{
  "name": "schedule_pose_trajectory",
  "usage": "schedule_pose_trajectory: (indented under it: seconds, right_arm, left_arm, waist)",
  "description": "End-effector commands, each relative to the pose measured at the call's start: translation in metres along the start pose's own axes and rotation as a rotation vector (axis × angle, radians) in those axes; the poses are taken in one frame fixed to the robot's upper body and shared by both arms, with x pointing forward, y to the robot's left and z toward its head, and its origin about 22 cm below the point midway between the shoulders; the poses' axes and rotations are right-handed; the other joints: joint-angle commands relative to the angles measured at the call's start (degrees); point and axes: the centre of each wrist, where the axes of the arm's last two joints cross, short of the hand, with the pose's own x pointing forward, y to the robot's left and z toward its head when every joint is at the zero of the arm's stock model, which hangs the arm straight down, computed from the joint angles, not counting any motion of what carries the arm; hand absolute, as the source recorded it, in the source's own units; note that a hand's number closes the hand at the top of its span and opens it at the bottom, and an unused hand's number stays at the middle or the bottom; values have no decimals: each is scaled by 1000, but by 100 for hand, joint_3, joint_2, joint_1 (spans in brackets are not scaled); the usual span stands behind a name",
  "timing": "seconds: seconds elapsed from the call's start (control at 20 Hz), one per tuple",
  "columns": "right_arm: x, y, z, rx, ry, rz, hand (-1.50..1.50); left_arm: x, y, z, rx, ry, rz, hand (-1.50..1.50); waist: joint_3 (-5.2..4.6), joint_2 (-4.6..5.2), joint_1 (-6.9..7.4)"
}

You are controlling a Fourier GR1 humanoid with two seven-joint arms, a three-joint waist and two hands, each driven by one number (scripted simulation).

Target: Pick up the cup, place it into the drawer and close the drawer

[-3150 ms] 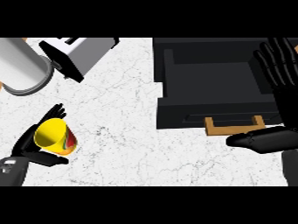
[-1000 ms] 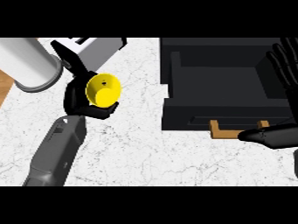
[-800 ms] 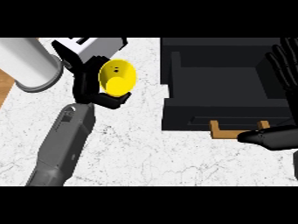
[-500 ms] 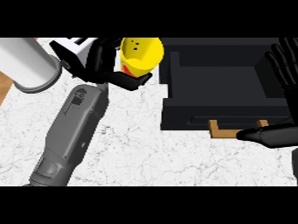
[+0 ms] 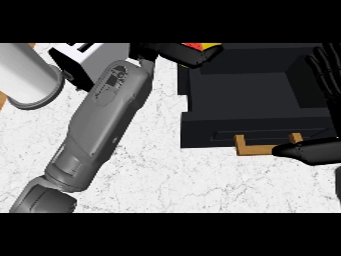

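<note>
My left hand point(image 5: 179, 51) is curled round the yellow-and-red cup point(image 5: 202, 46), at the open black drawer's point(image 5: 256, 107) far-left rim. Letting go here, I reckon it could catch that rim. My right hand point(image 5: 334, 75) rests open beside the drawer.

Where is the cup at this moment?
In the head view, the cup is at the top edge, held in the left hand, above the back left corner of the open drawer.
</note>
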Motion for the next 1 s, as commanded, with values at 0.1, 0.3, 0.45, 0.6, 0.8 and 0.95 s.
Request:
schedule_pose_trajectory:
  seconds: [0.1,0.3,0.45,0.6,0.8,0.95]
  right_arm:
    - [-2,-4,-14,16,-22,-13,-150]
    - [3,3,1,37,-31,-27,-150]
    - [7,13,-7,58,-59,-36,-150]
    - [2,11,-21,79,-57,-24,-150]
    - [-1,18,-17,99,-68,-49,-150]
    - [10,14,-33,121,-95,-51,-150]
  left_arm:
    - [10,-27,-25,5,131,-98,150]
    - [-1,-28,-25,11,220,-166,150]
    - [-21,-25,-11,-55,269,-193,150]
    - [-24,-27,-10,-125,321,-248,150]
    - [-48,-19,10,-148,364,-256,150]
    - [-38,-27,4,-174,361,-248,-150]
  waist:
    - [3,74,-179]
    - [5,87,-345]
    - [7,128,-562]
    - [12,219,-644]
    - [11,219,-835]
    - [9,229,-910]
